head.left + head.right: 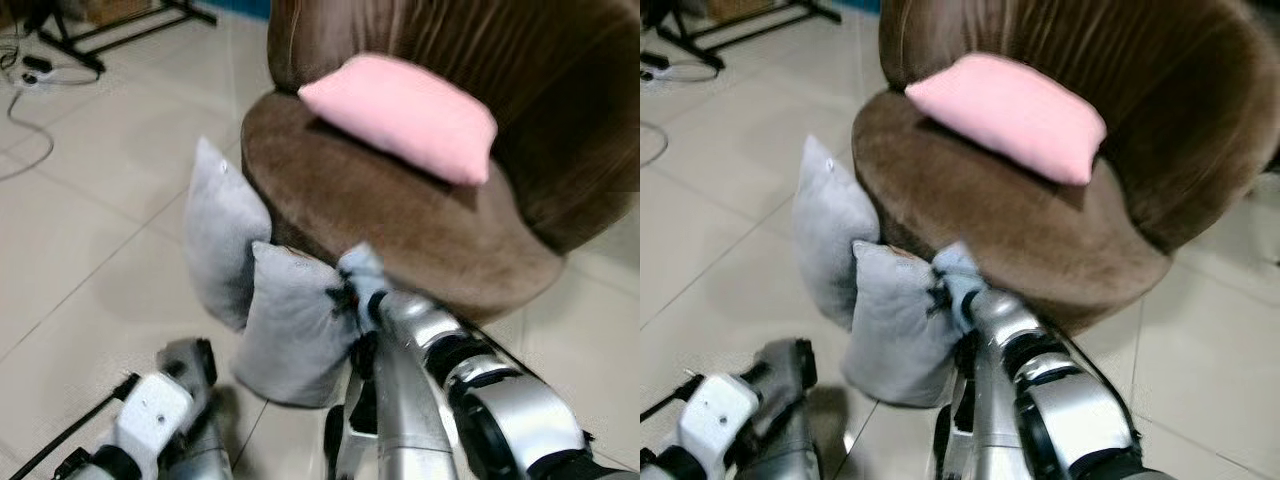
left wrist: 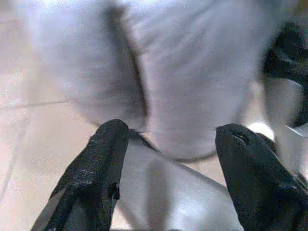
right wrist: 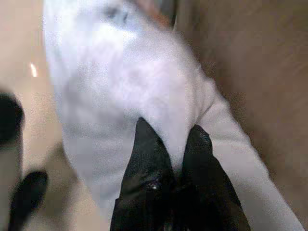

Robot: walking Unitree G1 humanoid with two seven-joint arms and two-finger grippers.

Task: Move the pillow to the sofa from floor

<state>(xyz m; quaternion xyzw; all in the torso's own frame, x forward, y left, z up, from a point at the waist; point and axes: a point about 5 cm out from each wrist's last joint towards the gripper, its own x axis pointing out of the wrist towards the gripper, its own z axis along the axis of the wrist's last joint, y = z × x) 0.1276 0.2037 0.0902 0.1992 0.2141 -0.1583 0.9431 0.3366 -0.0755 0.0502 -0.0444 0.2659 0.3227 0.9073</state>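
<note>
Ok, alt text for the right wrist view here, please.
The right claw pinches a corner of a grey pillow, its two black fingers closed on the fabric. Brown sofa upholstery sits behind the pillow, with pale floor tiles on the other side.

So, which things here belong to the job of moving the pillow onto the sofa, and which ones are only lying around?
Belongs to the job:
- nearer grey pillow, on the floor against the sofa
- brown sofa
- right end effector, pinching that pillow's corner
- left end effector, open, facing the pillows

Just lying about:
- second grey pillow, leaning on the sofa
- pink pillow, on the seat
- cables
- black stand
</note>
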